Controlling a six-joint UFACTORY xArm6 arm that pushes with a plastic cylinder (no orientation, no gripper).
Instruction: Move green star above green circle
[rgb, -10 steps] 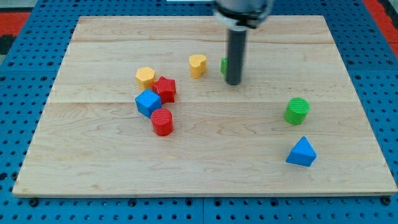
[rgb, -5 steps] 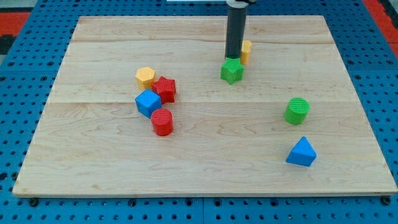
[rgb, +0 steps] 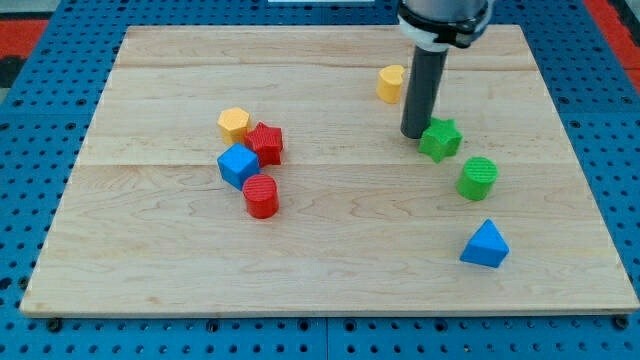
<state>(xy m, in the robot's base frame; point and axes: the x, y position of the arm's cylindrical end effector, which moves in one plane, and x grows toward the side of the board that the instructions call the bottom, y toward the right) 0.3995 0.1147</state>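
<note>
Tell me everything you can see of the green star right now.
The green star is a small, bright green block with a star outline, plastic by its look, lying flat on the wooden board toward the view's right. My tip sits against its left side. The green circle lies just below and right of it, close, but not touching.

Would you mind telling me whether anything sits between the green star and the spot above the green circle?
Nothing visible does. The green star lies just up-left of the green circle, with bare board between them. My tip is at the star's left edge, and the yellow block is well off toward the view's top.
</note>
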